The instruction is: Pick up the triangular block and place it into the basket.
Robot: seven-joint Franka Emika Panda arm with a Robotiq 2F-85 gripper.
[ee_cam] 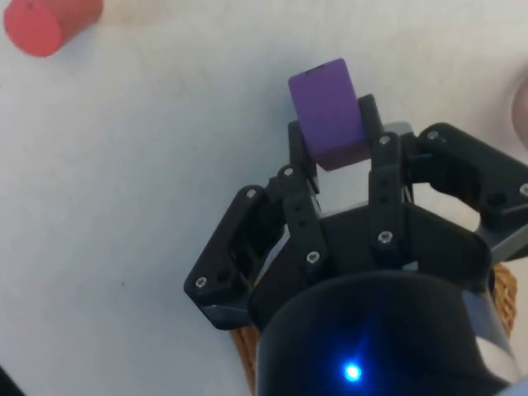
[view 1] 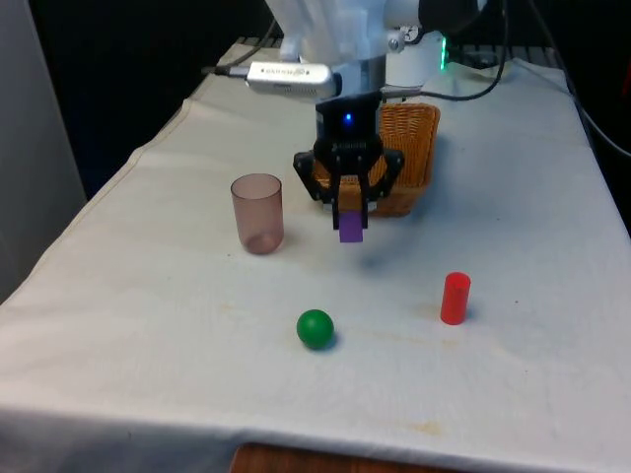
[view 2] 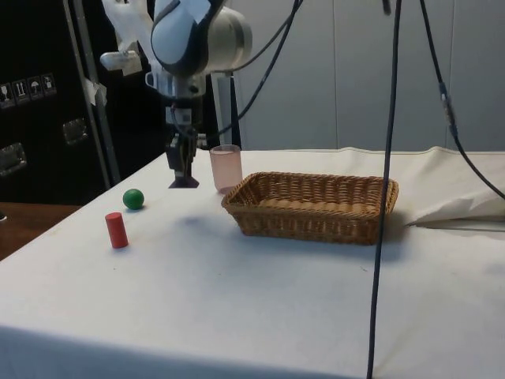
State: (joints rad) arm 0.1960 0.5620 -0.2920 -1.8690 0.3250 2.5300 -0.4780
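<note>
Front view shows the gripper hanging above the white-clothed desk, its fingers clamped on a purple triangular block that is lifted clear of the cloth. Behind the gripper sits the wicker basket, so the block is just in front of it, not yet over it. A translucent pink cup stands upright to the front view's left of the gripper. Nearer the camera lie a green ball and, to the front view's right, an upright red cylinder, well apart from each other.

From the side view, the gripper holds the block in the air near the cup, beside the end of the basket; the ball and cylinder rest to the left.

Wrist view has the block pinched between the two fingers, with the red cylinder on the cloth below.
</note>
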